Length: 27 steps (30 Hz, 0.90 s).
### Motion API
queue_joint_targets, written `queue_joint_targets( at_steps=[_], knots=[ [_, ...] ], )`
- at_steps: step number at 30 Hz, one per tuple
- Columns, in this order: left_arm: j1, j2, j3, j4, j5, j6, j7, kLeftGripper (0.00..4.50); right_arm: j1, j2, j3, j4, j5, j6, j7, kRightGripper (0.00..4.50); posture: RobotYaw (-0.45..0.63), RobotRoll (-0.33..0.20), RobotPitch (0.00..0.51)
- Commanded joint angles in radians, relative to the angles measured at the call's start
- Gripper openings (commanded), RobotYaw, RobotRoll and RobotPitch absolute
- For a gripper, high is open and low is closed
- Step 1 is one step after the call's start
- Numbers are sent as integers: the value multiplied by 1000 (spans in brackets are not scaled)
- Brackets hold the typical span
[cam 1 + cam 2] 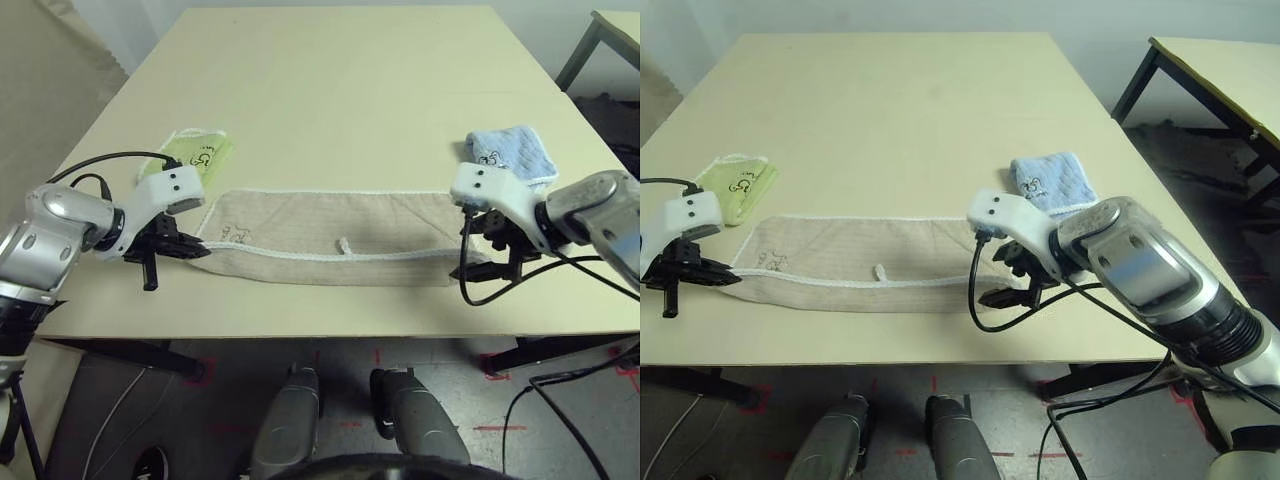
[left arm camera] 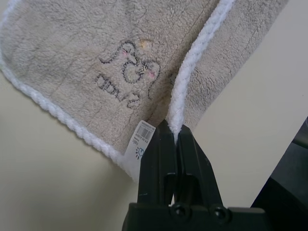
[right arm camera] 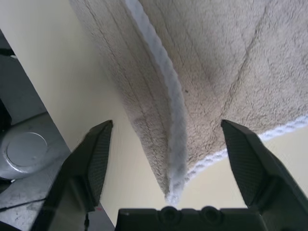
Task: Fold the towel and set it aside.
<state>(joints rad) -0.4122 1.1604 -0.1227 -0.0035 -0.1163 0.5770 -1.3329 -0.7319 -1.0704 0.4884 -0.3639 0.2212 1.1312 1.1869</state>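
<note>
From the left eye: towel (image 1: pixel 330 237) stretched out as a long folded strip near the front edge of the table (image 1: pixel 340 90), white stitched edging running along the far long side and lengthwise across the strip just inside the near side, small white loop (image 1: pixel 344 246) poking out at the middle of the inner edging, faint embroidered logo (image 1: pixel 236 235) near the left end. Left gripper (image 1: pixel 193 249) down at that left end, black fingers pressed together right at the cloth's corner. Right gripper (image 1: pixel 497 262) at the opposite end, hovering at the right corner, cable looping beneath it. Green towel (image 1: pixel 197 152) lying just behind the left end, blue towel (image 1: pixel 512 152) just behind the right end, both apart from the strip. Over to the right eye: same layout, right gripper's fingers seen beside the strip's right end, whether touching it or not impossible to tell; second table (image 1: pixel 1220 62) off at the right. Now the left wrist: fingers (image 2: pixel 161 159) clamped tight on the white edging at the fold, white label (image 2: pixel 141 143) sticking out just beside them, logo stitched above. Finally the right wrist: two black fingers (image 3: pixel 98 154) spread wide apart, folded corner of the towel sitting between them, neither finger touching cloth, nothing gripped.
</note>
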Motion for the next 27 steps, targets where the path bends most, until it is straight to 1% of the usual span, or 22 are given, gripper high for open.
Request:
queue_joint_targets(
  at_steps=[1,5,10,15,18,21,23,27],
  knots=[
    [3,2,-9,-17,4,1,3,0,25,-24,27,-5,-7,-16,8,3377,46,0,127],
    [2,0,-7,-18,1,1,5,0,45,-30,33,-10,-11,-21,3,1836,50,0,124],
    [-2,4,2,-23,-6,11,6,0,56,-39,40,-6,-15,-26,7,18,56,0,121],
    [5,12,9,-25,-12,16,6,0,52,-48,39,3,-16,-37,15,18,56,0,124],
    [8,19,18,-14,-23,18,-4,0,44,-65,20,16,-17,-68,36,18,58,0,125],
    [-8,35,33,39,-30,-3,-21,0,52,-114,-17,31,-5,-187,112,18,55,0,127],
    [-14,55,33,85,-17,-38,-28,0,65,-147,-41,46,0,-266,161,18,53,0,128],
    [-17,85,32,167,2,-96,-40,0,89,-188,-78,89,-13,-362,219,18,48,0,127]
  ],
)
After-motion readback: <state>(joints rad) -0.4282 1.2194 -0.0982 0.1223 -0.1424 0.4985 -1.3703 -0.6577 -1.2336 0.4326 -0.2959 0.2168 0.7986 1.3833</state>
